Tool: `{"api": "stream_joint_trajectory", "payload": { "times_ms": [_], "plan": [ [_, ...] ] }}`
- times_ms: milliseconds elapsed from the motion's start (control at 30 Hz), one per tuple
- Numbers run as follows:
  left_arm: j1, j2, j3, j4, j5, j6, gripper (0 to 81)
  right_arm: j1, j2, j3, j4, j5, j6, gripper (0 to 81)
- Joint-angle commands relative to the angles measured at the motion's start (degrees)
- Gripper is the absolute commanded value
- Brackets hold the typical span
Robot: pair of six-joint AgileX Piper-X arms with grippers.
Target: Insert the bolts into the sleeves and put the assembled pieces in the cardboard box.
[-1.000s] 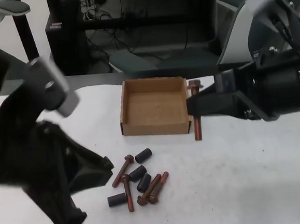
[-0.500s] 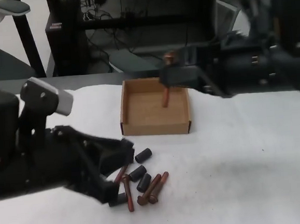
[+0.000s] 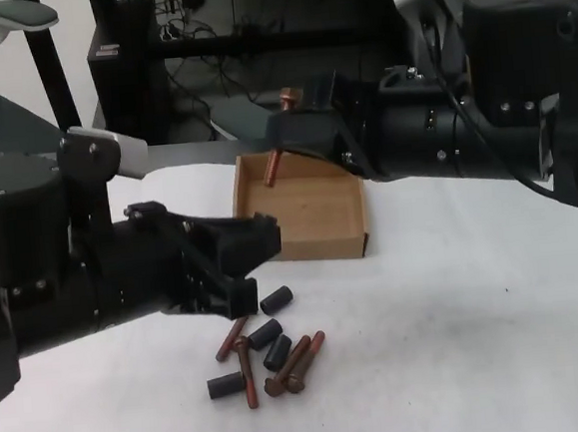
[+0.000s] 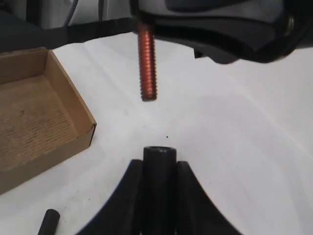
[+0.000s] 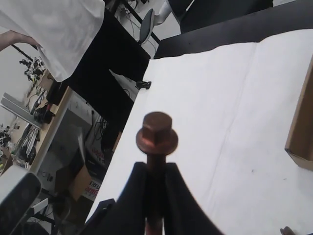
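Observation:
My left gripper point(image 4: 159, 169) is shut on a black sleeve point(image 4: 159, 155), held upright with its open end up. A copper bolt point(image 4: 146, 63) hangs thread-down just above and slightly off the sleeve's mouth, with a gap between them. My right gripper point(image 5: 155, 171) is shut on that bolt's shank below its hex head point(image 5: 156, 134). From the high view the bolt point(image 3: 275, 142) hangs over the left end of the back rim of the cardboard box point(image 3: 356, 236), with the right gripper point(image 3: 290, 126) reaching in from the right. The left gripper point(image 3: 256, 247) sits lower, left of the box front.
Several loose bolts point(image 3: 295, 361) and black sleeves point(image 3: 274, 299) lie in a heap on the white cloth in front of the box. One sleeve point(image 4: 49, 220) lies near the box corner point(image 4: 83, 132). Open cloth stretches to the right.
The right gripper has carried the bolt left and farther back, from the box's right side to above its back rim. The left arm has swung right and farther back toward it.

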Motion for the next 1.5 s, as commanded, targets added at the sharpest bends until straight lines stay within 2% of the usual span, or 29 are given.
{"api": "stream_joint_trajectory", "payload": {
  "times_ms": [0, 633, 1233, 1467],
  "plan": [
    [0.06, -0.09, -0.29, -2.92, -1.43, -0.79, 1.7, -0.18, -0.33, -0.25, -2.06, -0.23, 0.84, 0.6],
    [0.06, -0.09, -0.29, -5.79, -1.97, -1.83, 1.7, -0.03, -0.33, -0.37, -1.72, -1.88, 0.9, 0.6],
    [0.06, -0.09, -0.29, -7.78, -3.15, -2.62, 1.7, 2.39, -0.33, -0.37, 0.73, -1.88, 0.29, 0.6],
    [0.06, -0.09, -0.29, -9.1, -4.5, -2.62, 1.7, 3.58, -1.59, -0.37, 4.94, -0.97, -3.89, 0.6]
  ]
}}
